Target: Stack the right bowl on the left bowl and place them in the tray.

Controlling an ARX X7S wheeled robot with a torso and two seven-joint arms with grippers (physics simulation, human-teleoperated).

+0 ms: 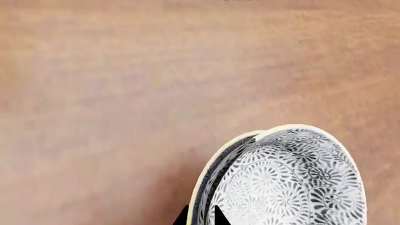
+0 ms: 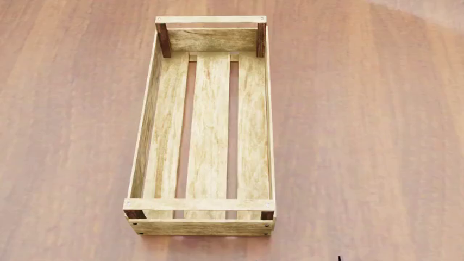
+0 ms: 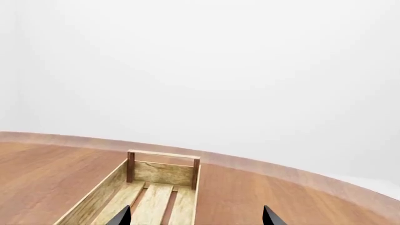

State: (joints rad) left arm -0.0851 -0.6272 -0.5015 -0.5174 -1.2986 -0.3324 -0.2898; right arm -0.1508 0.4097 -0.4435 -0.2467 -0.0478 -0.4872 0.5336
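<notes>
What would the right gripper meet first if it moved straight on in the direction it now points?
Probably the tray. The right gripper has its fingertips spread wide, and the open wooden tray lies directly ahead on the table. Depth is unclear, so it might pass above the tray's far end.

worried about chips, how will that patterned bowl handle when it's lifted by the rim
The bowl looks like glazed ceramic, so probably stiff, slick and chip-prone. Its rim is thin; a pinch there may let it tilt. Its curved wall could rock on the table.

Head view looks steeply down on the tray (image 2: 208,130), centre frame. Right wrist view faces it low and level. Left wrist view sits close over table (image 1: 125,93).
</notes>
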